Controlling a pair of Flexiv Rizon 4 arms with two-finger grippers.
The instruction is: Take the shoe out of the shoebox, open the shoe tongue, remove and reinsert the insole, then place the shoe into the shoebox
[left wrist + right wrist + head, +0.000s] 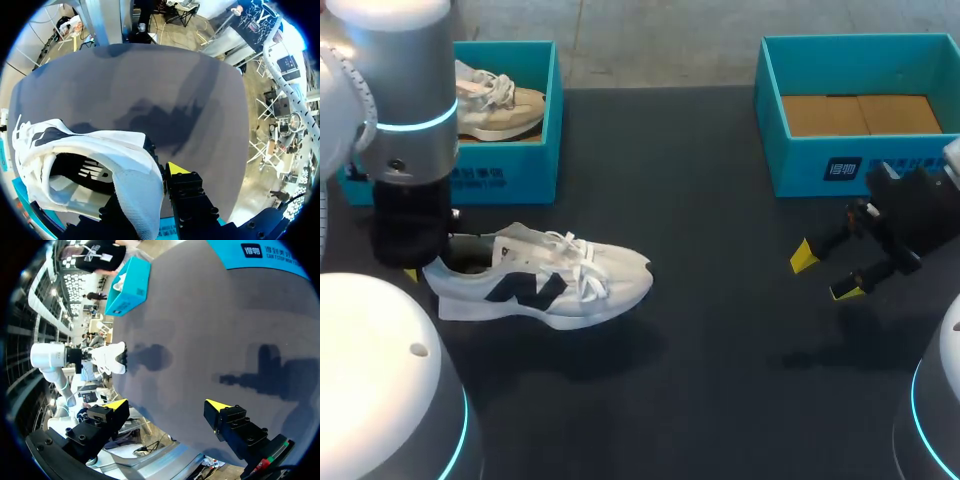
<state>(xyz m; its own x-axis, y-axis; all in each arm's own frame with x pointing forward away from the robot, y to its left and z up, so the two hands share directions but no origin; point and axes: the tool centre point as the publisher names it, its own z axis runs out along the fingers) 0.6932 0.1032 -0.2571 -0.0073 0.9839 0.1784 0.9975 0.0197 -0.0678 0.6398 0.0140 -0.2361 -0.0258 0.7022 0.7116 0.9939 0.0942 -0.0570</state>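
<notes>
A white shoe (545, 280) with a black logo is held in the air above the dark table, toe pointing right. My left gripper (420, 268) comes down over its heel. In the left wrist view the heel collar (137, 187) is pinched between the fingers of the left gripper (150, 186); one yellow tip (176, 169) shows outside it and the other finger is hidden. The shoe's opening (75, 175) gapes beside the grip. My right gripper (825, 274) hovers open and empty at the right, in front of a teal shoebox (840, 165). From the right gripper (167, 406) the shoe (114, 357) is far to the left.
A second teal shoebox (515, 170) stands at the back left, just behind the shoe, with a beige shoe (500, 102) inside. The right box shows only its brown cardboard floor (860, 115). Bare dark table (720, 300) lies between the shoe and my right gripper.
</notes>
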